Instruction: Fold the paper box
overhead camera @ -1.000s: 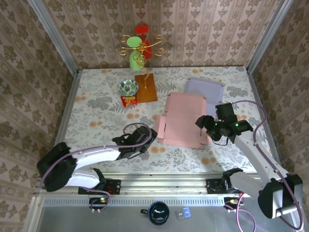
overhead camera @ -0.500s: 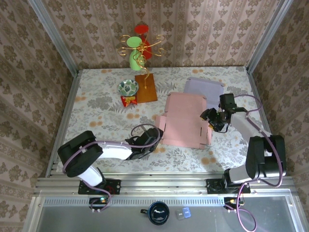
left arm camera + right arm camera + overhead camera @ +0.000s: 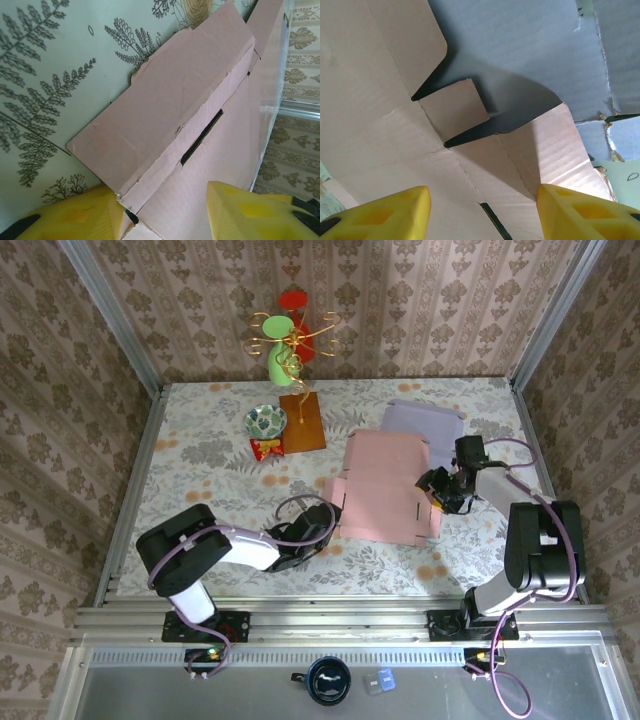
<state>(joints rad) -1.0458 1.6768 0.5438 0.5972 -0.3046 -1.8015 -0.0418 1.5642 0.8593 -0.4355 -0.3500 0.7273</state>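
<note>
The pink paper box (image 3: 385,490) lies flat and unfolded in the middle of the table. My left gripper (image 3: 325,521) is at its left edge, where a side flap (image 3: 165,95) tilts up off the floral cloth. In the left wrist view the yellow fingers (image 3: 70,220) stand wide apart, open, with the pink card and its slot (image 3: 202,137) between them. My right gripper (image 3: 437,486) is at the box's right edge. It is open too, and its fingers (image 3: 580,212) straddle the creased pink panel (image 3: 470,175).
A lilac flat box (image 3: 425,423) lies under the pink one's far right corner. At the back left are a patterned bowl (image 3: 265,421), a red packet (image 3: 266,448), a brown board (image 3: 302,422) and a wire stand with a green vase (image 3: 285,340). A mug (image 3: 328,680) sits below the table rail.
The left gripper has moved right, up to the box's left flap, as its arm folded in. The right arm has folded back, and its gripper has shifted slightly toward the box's right edge.
</note>
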